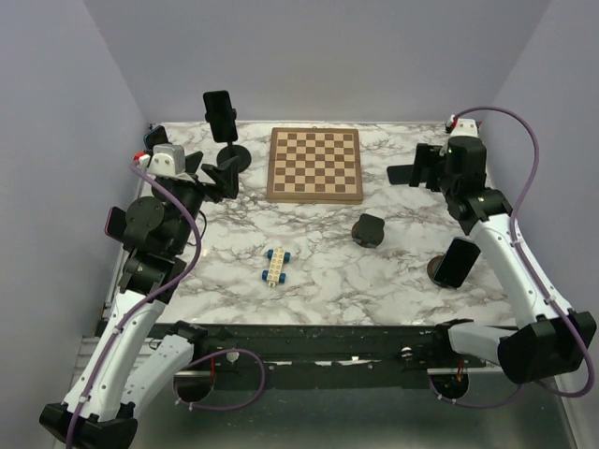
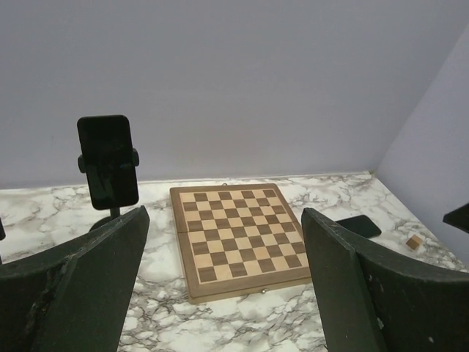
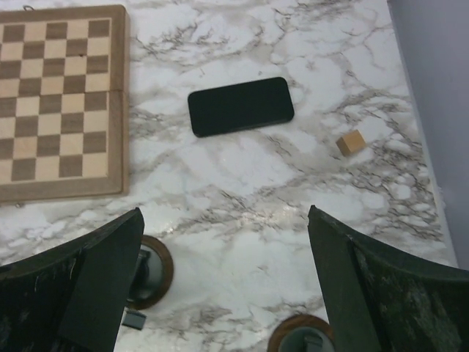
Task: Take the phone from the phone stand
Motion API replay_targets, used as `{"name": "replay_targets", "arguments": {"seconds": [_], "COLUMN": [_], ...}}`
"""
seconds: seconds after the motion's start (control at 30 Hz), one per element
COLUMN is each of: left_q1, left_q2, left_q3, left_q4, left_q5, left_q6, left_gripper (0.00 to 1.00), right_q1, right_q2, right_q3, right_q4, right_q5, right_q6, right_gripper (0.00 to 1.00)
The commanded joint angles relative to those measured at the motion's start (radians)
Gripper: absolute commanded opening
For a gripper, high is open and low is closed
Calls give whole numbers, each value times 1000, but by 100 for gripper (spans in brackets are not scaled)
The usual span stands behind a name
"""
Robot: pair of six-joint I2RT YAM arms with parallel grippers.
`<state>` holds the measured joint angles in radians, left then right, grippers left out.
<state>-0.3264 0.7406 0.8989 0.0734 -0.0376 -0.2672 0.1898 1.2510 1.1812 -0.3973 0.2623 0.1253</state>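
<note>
No legible txt, labels, brands or nos. anywhere in any view

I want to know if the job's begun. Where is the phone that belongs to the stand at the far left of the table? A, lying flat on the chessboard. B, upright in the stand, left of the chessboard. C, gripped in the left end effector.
B: the phone stands upright in the phone stand, left of the chessboard, while the left end effector is open and holds nothing.
</note>
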Motion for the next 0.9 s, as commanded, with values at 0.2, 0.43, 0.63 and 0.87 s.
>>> {"name": "replay_targets", "arguments": {"seconds": [0.2,0.43,0.63,0.87], "left_q1": [-2,-32,-51,-65], "left_q2": [-23,-51,-64,-75], "left_q3": [3,-5,-11,-12], "left_q4": [0,2,3,5], "left_q5": [-15,-37,-72,-74], "left_q6": [-25,4,24,26], "left_gripper": [92,93,93,93], "right_q1": [-3,-22,-70,-196], "right_q2": [-279,-353,-410,-427], "right_q3": [-142,-171,-251,-277], "right_q4": [-158,-274,-282,-269], "right_q5": [349,166,171,167], "right_q6": [-40,205,257,253], "right_gripper": [100,100,100,100]}}
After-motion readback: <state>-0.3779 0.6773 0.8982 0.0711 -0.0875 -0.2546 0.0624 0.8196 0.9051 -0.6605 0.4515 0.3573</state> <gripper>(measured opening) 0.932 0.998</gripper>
